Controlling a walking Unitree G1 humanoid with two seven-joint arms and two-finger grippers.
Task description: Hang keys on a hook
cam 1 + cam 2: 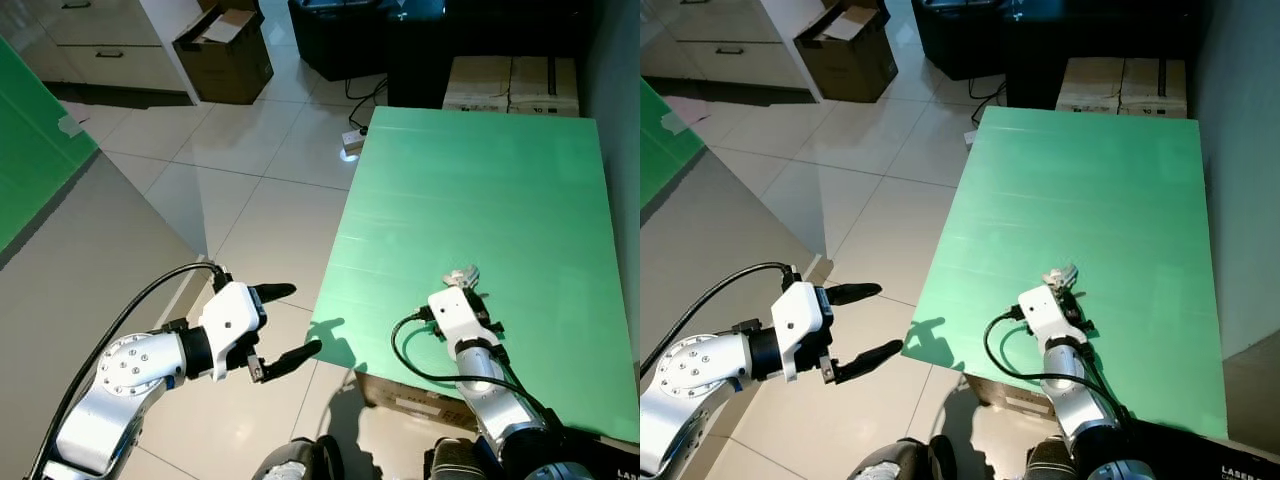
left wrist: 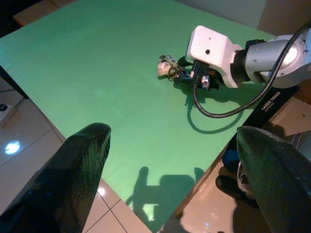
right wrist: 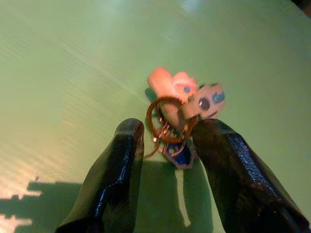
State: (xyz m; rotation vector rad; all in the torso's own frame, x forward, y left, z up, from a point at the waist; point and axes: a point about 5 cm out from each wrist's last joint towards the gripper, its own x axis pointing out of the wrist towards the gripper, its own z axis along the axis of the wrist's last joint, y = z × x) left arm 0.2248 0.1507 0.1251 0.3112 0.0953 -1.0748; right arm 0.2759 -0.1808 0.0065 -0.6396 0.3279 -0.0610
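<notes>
A green table point(image 1: 480, 190) stood over pale floor tiles point(image 1: 240, 170). The keys point(image 3: 181, 104) lay well in from its near edge, flanked by the right gripper's point(image 3: 167, 145) parted fingers. Left gripper point(image 1: 288, 325) hovered spread wide, left of the table.

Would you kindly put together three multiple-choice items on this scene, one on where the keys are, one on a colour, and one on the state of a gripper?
1. Where do the keys lie?
A. on the tiled floor
B. on the table top, at the right gripper's fingertips
C. in the cardboard box

2. What colour is the table top?
A. green
B. white
C. black

3. How does the left gripper stand?
A. shut on the keys
B. pressed flat on the table
C. open, holding nothing, over the floor beside the table

Answers: 1 B, the right wrist view shows the key ring between the two black fingers on the surface. 2 A, the surface is plainly green in both eye views. 3 C, its fingers are spread apart over the tiles.
</notes>
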